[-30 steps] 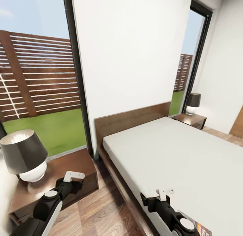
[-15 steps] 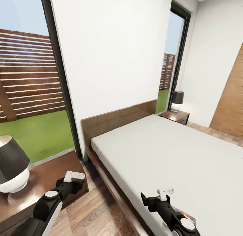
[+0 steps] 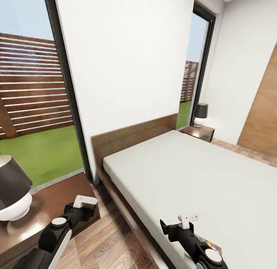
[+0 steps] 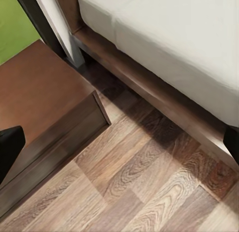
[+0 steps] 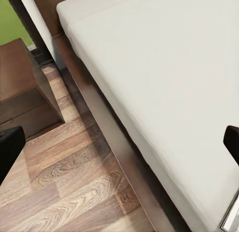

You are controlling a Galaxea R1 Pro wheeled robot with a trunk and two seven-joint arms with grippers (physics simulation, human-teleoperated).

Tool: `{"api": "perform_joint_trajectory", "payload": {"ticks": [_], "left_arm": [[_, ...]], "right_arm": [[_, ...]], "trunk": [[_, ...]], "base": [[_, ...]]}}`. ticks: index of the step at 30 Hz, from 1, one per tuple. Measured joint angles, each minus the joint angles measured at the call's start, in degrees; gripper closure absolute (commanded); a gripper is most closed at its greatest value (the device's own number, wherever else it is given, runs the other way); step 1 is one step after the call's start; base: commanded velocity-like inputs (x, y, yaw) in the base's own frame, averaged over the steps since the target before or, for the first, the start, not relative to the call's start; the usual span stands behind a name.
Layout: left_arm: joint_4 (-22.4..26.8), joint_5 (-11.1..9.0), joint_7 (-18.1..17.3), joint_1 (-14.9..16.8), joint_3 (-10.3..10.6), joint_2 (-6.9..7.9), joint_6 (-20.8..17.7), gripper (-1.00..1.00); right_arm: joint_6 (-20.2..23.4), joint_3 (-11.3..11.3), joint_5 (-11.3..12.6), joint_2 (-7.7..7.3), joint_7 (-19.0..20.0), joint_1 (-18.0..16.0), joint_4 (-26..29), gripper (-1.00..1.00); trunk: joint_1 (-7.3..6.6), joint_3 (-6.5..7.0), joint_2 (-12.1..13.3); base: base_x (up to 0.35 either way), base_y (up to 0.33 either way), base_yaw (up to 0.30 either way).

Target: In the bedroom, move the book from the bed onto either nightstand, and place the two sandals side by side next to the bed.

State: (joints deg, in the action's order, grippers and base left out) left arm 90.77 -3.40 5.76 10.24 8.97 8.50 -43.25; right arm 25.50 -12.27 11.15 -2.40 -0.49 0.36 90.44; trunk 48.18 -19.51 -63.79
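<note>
Walls: white wall [image 3: 130,61] rising at centre frame | Windows: tall black-framed window [image 3: 34,91] at left showing slatted fence and grass, second window [image 3: 194,72] glowing at upper right | Floor: wood planks [image 4: 144,182] running along the bottom | Lamps: dark-shaded lamp [image 3: 13,194] sitting lower left, another [image 3: 200,114] standing right of centre | Door: tan door [image 3: 263,111] showing at right edge

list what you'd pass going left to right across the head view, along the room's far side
Near lamp → near nightstand → left window → headboard → far lamp on the far nightstand → wooden door.
</note>
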Motion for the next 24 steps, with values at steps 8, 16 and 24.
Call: {"api": "perform_joint_trajectory", "payload": {"ticks": [8,16,24], "left_arm": [[-0.1,0.0,0.1,0.0,0.1,-0.18,0.0,-1.00],[-0.1,0.1,0.1,0.0,1.1,-0.24,0.1,-1.00],[-0.1,0.1,0.1,0.0,1.5,-0.22,0.1,-1.00]], "right_arm": [[-0.1,-0.1,-0.1,-0.03,-0.1,0.0,0.0,-1.00],[-0.1,-0.1,-0.4,-0.03,-0.1,0.0,-0.2,-1.00],[-0.1,-0.1,-0.3,-0.06,0.0,0.0,-0.4,-1.00]], "trunk": [[0.00,0.00,0.0],[0.00,0.00,0.0],[0.00,0.00,0.0]], "base": [[0.000,0.000,-0.001],[0.000,0.000,0.000],[0.000,0.000,0.000]]}}
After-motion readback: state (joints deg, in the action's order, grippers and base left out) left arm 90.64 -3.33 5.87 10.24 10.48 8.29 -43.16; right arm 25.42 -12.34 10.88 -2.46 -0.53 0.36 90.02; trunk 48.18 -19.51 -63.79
